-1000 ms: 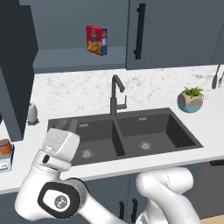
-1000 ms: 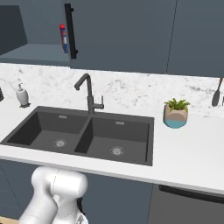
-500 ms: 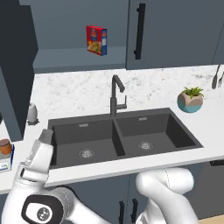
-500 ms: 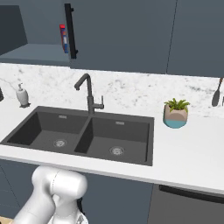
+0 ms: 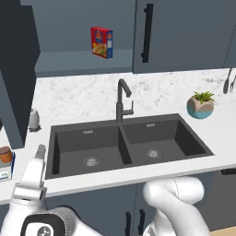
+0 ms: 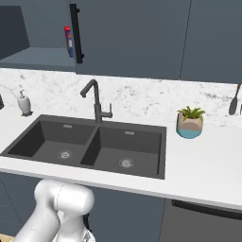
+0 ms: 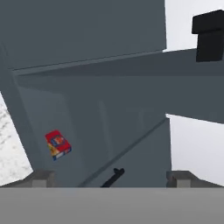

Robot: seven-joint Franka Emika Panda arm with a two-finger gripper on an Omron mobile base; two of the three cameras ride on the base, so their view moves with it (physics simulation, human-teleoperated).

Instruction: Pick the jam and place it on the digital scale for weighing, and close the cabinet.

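The jam (image 5: 5,154), a small orange-brown jar with a darker lid, stands on the digital scale (image 5: 4,173) at the counter's far left. My gripper (image 5: 39,153) rises just right of the jar and apart from it, pointing up, open and empty. In the hand view my gripper (image 7: 111,178) has its tips spread wide, facing into the cabinet (image 7: 100,87). The cabinet's left door (image 5: 18,69) stands swung open over the counter. Its right door (image 5: 184,32) is shut, with a long black handle (image 5: 147,32). The cabinet (image 6: 132,33) also fills the wall in the right base view.
A red-and-yellow box (image 5: 102,42) stands on the open shelf, seen too as the box (image 7: 57,145). A double sink (image 5: 124,143) with a black faucet (image 5: 122,99) takes up the counter's middle. A soap dispenser (image 5: 33,119) sits left and a potted plant (image 5: 201,105) right.
My hand has dropped lower and to the left and tipped its fingers upward, staying open. The jam has stayed on the scale.
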